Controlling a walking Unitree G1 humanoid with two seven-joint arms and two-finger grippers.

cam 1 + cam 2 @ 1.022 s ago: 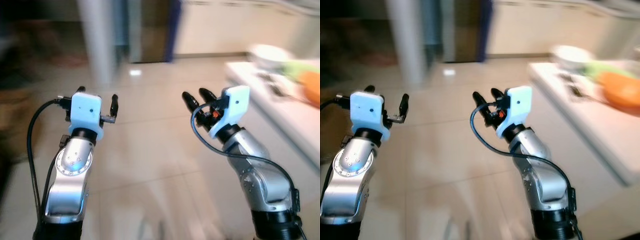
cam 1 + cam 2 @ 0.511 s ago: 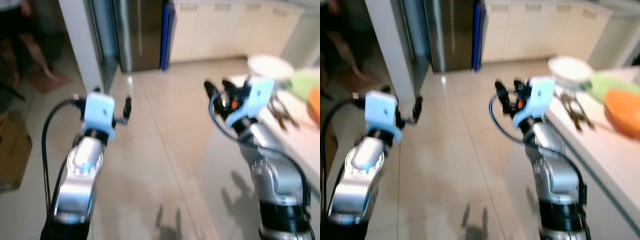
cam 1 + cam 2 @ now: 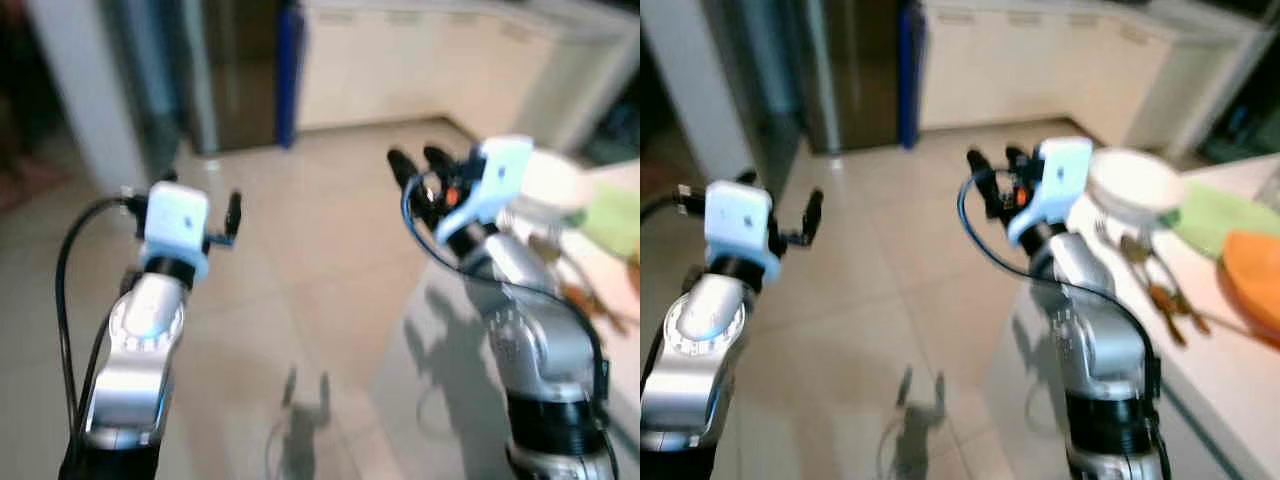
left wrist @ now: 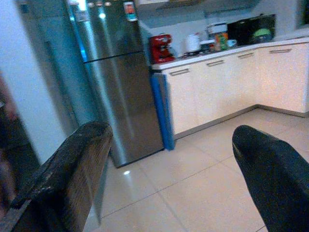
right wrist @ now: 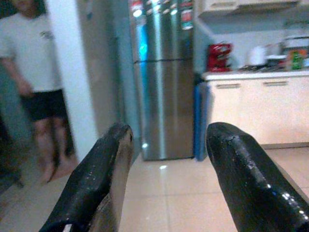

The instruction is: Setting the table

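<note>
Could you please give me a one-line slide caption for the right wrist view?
Open right gripper faces a steel fridge, with a person standing beside a white wall.

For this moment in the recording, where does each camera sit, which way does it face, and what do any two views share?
Left eye and right eye views: on the head, looking forward and down at the tiled floor, both silver arms raised, white table with a white bowl on the robot's right.
Left wrist view: along the open left end effector toward the steel fridge and cabinets.
Right wrist view: along the open right end effector toward the same fridge, a person beside it.
Shared: both wrist views show the fridge.
</note>
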